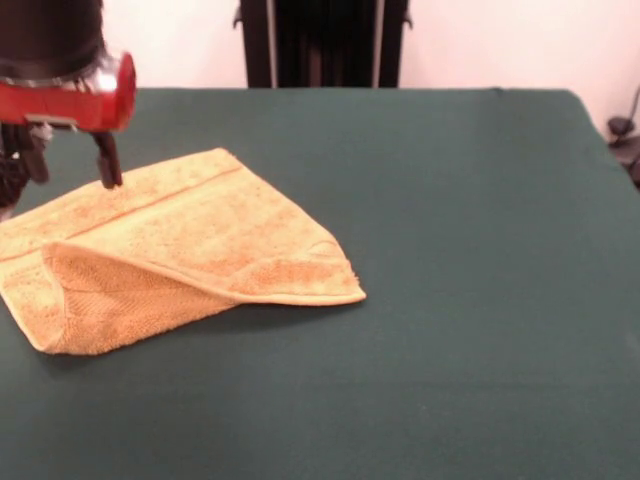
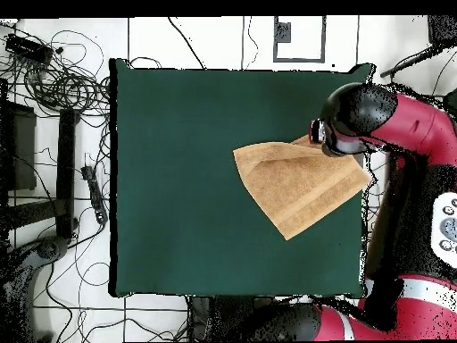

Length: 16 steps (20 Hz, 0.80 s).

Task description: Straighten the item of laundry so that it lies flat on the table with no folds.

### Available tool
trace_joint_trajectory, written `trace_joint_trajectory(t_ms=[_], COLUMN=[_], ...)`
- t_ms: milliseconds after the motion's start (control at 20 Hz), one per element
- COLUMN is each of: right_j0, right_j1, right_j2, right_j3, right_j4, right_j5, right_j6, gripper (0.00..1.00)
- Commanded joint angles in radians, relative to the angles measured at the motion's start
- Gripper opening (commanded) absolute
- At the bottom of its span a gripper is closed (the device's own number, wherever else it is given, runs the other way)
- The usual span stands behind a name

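The golden-orange towel (image 1: 180,250) lies at the left of the dark green table (image 1: 450,250), folded into a rough triangle. A woven band runs along its far part, and its near left part is doubled over, with a raised fold. My gripper (image 1: 70,170) hangs over the towel's far left edge, its two dark fingers (image 1: 108,165) spread apart and empty. In the overhead view the towel (image 2: 299,183) lies by the table's (image 2: 196,179) right edge. There the red arm's wrist (image 2: 344,125) covers the towel's upper right corner and hides the gripper.
The black pedestal (image 1: 320,40) stands behind the table's far edge. The towel's left part reaches the picture's left edge in the front view. Cables (image 2: 54,80) and black stands lie on the floor beside the table in the overhead view.
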Motion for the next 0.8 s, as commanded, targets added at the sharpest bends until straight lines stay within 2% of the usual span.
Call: trace_joint_trajectory(t_ms=[50,300,800], right_j0=[0.027,-0.001,-0.046], right_j1=[-0.012,-0.004,0.135], right_j2=[0.052,0.067,0.094], right_j3=[0.000,0.113,0.103], right_j4=[0.018,-0.008,-0.035], right_j5=[0.119,-0.012,-0.134], right_j6=[0.066,0.013,-0.004], gripper=[1.00,1.00,1.00])
